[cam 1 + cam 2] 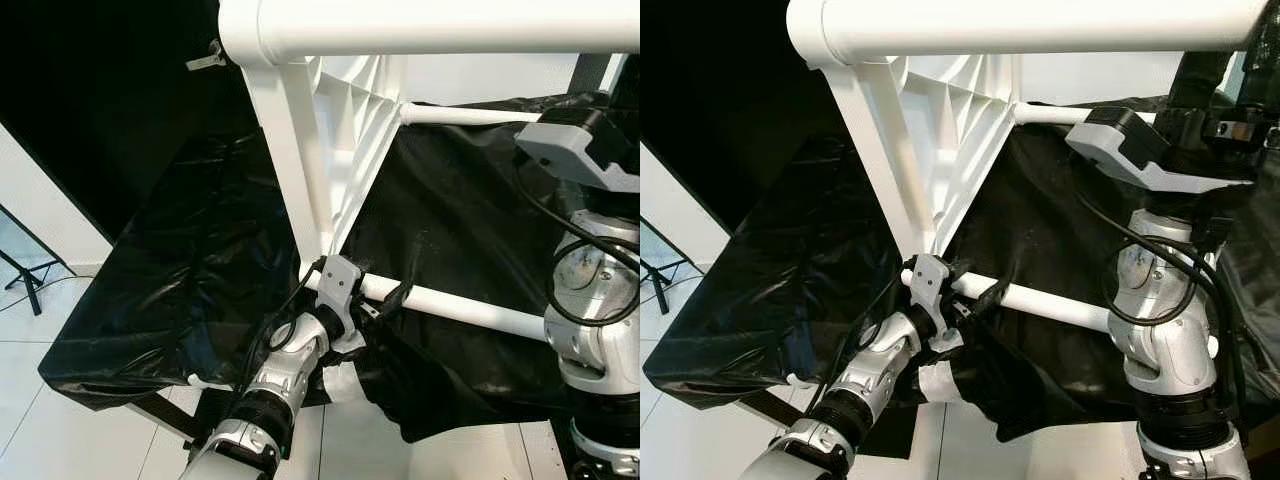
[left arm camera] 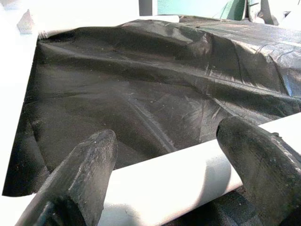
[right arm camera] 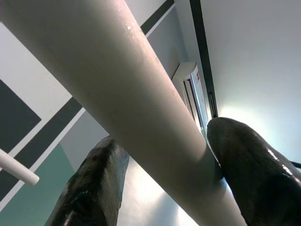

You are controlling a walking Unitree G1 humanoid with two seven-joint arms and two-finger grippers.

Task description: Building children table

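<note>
In the head views, the white table frame (image 1: 310, 150) stands over black plastic sheeting (image 1: 180, 260). The left gripper (image 1: 385, 295) is open across its lower tube (image 1: 470, 312) near the centre.

The left wrist view shows fingers (image 2: 80, 179) reaching across that tube.

In the right wrist view, the right gripper (image 3: 164, 174) is open around the top tube (image 3: 117, 94), a wall air conditioner (image 3: 190, 94) behind at 1 o'clock.

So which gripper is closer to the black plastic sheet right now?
Left. The left gripper is open across the lower white tube lying right over the black plastic sheet. The right gripper is raised, its fingers around the top white tube, well above the sheet.
</note>
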